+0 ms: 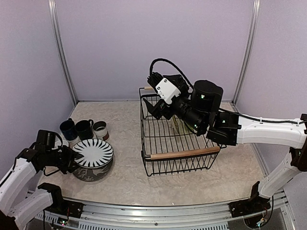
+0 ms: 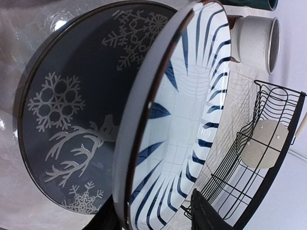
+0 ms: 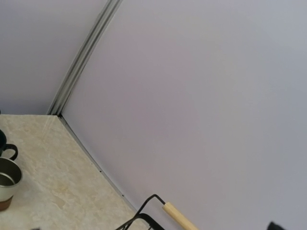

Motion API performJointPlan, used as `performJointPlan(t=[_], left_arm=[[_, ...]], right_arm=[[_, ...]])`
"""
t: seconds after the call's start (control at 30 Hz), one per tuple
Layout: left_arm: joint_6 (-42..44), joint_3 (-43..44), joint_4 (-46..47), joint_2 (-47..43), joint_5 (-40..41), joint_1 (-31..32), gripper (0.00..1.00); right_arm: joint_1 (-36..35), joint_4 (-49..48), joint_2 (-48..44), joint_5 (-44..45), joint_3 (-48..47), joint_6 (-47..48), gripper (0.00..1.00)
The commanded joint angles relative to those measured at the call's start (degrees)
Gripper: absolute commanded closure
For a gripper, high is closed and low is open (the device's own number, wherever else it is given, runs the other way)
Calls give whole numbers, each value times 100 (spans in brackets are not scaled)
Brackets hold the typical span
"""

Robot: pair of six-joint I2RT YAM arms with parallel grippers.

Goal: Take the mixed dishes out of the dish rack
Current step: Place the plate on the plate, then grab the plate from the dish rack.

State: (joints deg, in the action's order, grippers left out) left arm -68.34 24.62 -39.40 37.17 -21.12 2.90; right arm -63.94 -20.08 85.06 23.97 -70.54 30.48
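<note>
The black-and-white striped plate point(image 1: 93, 152) is tilted above the grey dish point(image 1: 91, 171) at the front left. In the left wrist view the plate point(image 2: 192, 120) tilts over the grey snowflake dish point(image 2: 72, 110). My left gripper point(image 1: 72, 159) straddles the plate's near rim with its jaws apart; one finger point(image 2: 207, 215) shows inside the plate. The navy mug point(image 1: 67, 128), dark green mug point(image 1: 84, 128) and white-brown cup point(image 1: 100, 129) stand behind. The dish rack point(image 1: 163, 143) stands mid-table with a pale dish point(image 1: 179, 125) inside. My right gripper point(image 1: 156, 111) hovers over the rack's far left; its jaws are unclear.
The rack's wooden handles are at the near side point(image 1: 184, 154) and the far side point(image 3: 180, 218). The purple back wall point(image 1: 153, 48) and side walls close in the table. The right arm point(image 1: 268, 130) stretches across the rack's right side.
</note>
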Motion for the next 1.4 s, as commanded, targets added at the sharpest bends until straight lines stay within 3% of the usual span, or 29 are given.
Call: performJointPlan(t=[0.0, 0.47, 0.6, 0.9, 1.17, 1.27, 1.37], left_arm=[[-11, -26, -79, -82, 29, -60, 44], [-58, 127, -519, -293, 358, -54, 8], [223, 301, -280, -353, 250, -61, 6], [1356, 1462, 472, 10, -450, -61, 5], [2165, 2565, 653, 979, -1109, -24, 5], [2403, 2892, 646, 1385, -1372, 135, 1], [2605, 3175, 436, 1751, -1401, 559, 1]], right_arm=[[72, -115, -56, 0, 52, -162, 0], [463, 283, 44, 574, -156, -1200, 0], [863, 754, 13, 679, -277, -2134, 0], [1871, 3370, 677, 173, -1350, -4668, 0], [2148, 4550, 1515, -373, -2123, -4990, 1], [2206, 4828, 1905, -472, -2386, -4998, 9], [2239, 5076, 2280, -374, -2682, -4992, 11]])
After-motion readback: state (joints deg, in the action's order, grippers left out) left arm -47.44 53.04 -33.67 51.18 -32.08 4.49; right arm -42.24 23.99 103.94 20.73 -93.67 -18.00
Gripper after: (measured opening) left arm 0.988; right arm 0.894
